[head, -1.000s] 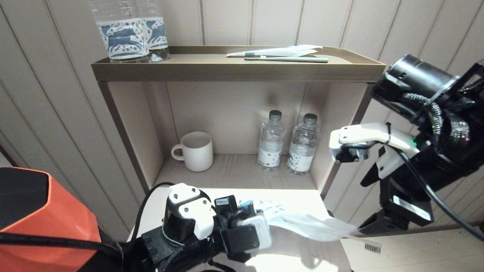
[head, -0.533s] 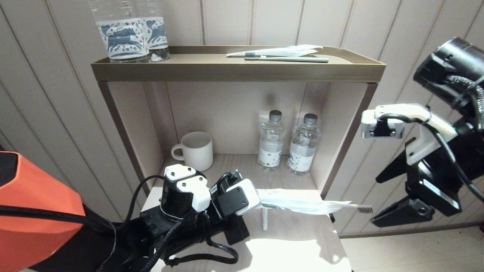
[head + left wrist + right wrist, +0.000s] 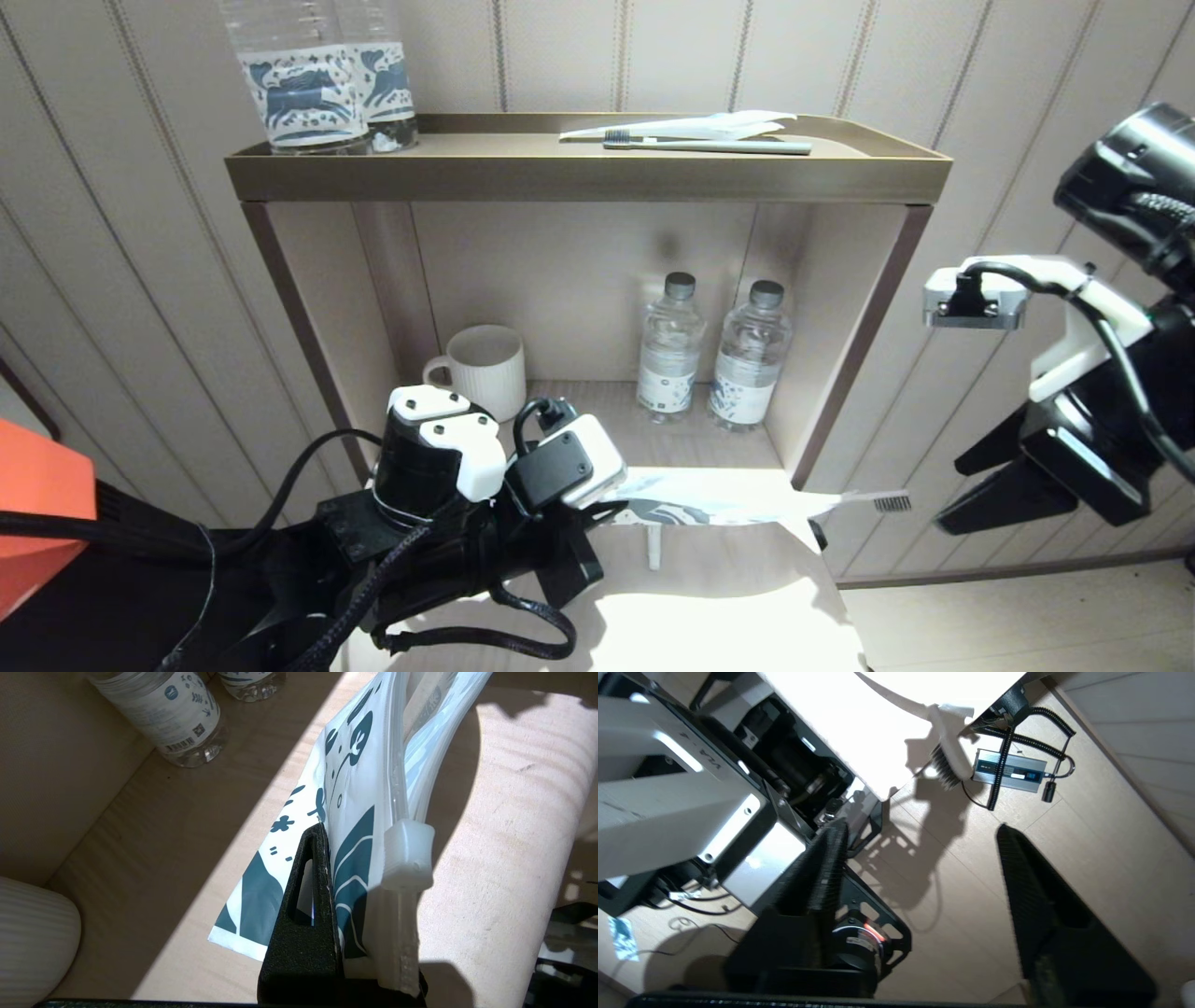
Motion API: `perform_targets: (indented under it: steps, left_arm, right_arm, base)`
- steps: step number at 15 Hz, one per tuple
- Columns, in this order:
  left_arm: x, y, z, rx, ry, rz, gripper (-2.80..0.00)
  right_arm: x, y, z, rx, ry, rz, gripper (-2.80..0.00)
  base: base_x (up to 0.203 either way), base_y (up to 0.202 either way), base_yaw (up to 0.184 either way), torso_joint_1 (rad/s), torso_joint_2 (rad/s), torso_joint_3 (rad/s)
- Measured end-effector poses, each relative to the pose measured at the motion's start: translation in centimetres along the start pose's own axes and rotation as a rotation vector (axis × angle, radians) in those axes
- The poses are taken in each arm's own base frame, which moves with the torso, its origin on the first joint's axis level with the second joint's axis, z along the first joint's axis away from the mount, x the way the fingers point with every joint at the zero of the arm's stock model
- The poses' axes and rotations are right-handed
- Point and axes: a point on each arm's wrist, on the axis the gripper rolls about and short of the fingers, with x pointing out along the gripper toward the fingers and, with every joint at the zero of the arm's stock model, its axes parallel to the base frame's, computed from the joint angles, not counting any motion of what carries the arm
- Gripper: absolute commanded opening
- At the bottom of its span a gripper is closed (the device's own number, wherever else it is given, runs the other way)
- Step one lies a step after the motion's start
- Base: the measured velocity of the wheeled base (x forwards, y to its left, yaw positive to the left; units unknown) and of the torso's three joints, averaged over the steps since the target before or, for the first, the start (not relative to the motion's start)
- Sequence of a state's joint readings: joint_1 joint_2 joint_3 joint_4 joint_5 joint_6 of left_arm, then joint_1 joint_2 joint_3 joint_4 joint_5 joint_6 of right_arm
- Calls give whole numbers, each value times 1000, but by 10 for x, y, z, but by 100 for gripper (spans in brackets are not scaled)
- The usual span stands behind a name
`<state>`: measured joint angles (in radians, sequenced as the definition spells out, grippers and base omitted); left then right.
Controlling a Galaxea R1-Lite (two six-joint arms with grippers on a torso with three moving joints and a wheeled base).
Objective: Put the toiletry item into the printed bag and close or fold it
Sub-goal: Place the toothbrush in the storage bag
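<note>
Nearly There: Brush in the Bag, Head Poking Out

Now, starting at the left, the left gripper (image 3: 611, 504) is clenched on the near end of the bag (image 3: 719, 507), pinching the printed panel close to its zip strip; the left wrist view shows one black finger (image 3: 306, 905) pressed flat on the blue print, with the white slider (image 3: 406, 856) just beside it. A second ago the bag drooped toward the table's right edge. It has since been lifted and levelled, so it now stretches out straight above the table (image 3: 728, 616), in front of the cabinet (image 3: 579, 173) with its mug (image 3: 484, 371).

Moving right along the bag, the toothbrush (image 3: 878, 502) lies inside it, with only its bristle head sticking out of the far, open end past the table edge. The right wrist view shows that head (image 3: 950, 763) hanging over the floor.

Farther right, the right gripper (image 3: 976, 481) hangs well clear of the bag, its jaws apart and holding nothing. It was closer to the bag's tip a second ago and has drawn away to the right and upward.

My reading is that insertion is all but finished and the right arm has let go. What remains is nudging the head fully inside, then closing or folding the mouth. With the brush still protruding, any tilt toward that end could let it slide out.
</note>
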<state>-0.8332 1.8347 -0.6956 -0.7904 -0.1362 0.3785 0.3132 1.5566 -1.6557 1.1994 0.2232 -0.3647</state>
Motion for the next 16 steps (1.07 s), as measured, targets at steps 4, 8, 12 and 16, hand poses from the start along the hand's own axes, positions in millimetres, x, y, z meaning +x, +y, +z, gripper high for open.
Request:
perform_targets:
  steps: [4,8,12,16]
  left_arm:
    - [-2,3,7,-103,3,7,-280]
    - [-4,4,7,-153,-1,21,-280]
    - [-5,4,5,-156,-3,19,-280]
    - [-7,3,5,-149,-20,21,-280]
  right_arm:
    - [-9,3,2,152,-38,-9,-280]
    - [0,-4,15,277,-83,-63,-280]
    - [15,-14,30,305,-65,-119,-280]
    - [22,-19,37,307,-53,-133,-280]
  base:
    - [0,0,0,0,0,0]
    - [0,0,0,0,0,0]
    - [0,0,0,0,0,0]
    - [0,0,0,0,0,0]
